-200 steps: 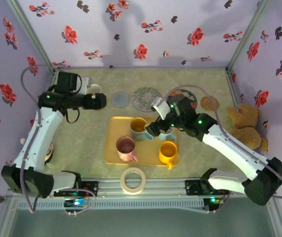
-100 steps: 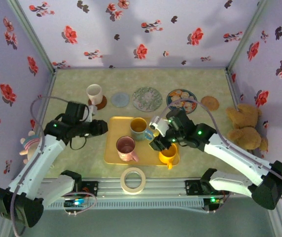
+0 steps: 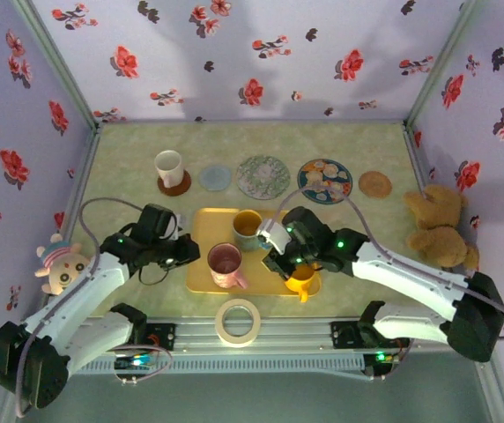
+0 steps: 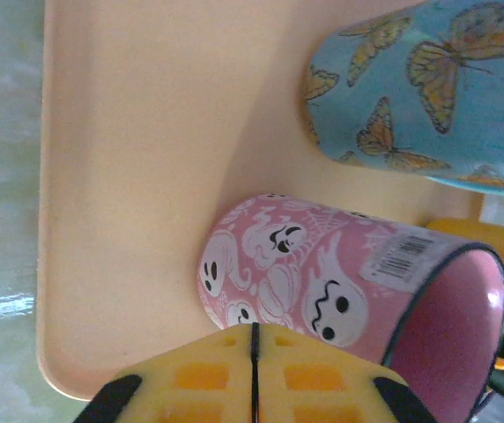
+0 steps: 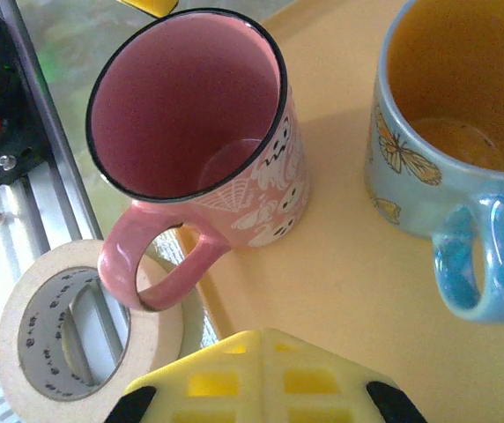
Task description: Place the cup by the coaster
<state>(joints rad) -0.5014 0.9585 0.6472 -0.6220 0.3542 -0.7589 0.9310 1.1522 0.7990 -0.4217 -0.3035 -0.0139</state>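
A white cup (image 3: 169, 166) stands on a brown coaster (image 3: 181, 185) at the back left, free of both arms. My left gripper (image 3: 189, 254) is shut and empty at the yellow tray's (image 3: 201, 275) left edge; its tip (image 4: 254, 328) almost touches a pink ghost mug (image 4: 322, 282). My right gripper (image 3: 274, 256) is shut and empty over the tray's middle; its tip (image 5: 263, 333) hangs above bare tray (image 5: 349, 273). It lies between the pink mug (image 5: 190, 132) and a blue butterfly mug (image 5: 446, 132).
A yellow mug (image 3: 300, 275) also stands on the tray. Grey (image 3: 216, 177), patterned (image 3: 263, 175), painted (image 3: 324, 180) and tan (image 3: 375, 183) coasters line the back. A tape roll (image 3: 238, 321) lies at the near edge. A teddy bear (image 3: 437, 225) sits right, a small plush (image 3: 61, 264) left.
The left arm drew back from the white cup, which now stands alone on the brown coaster, to the tray's left edge. The right arm came nearer and leftward. Both grippers shut.
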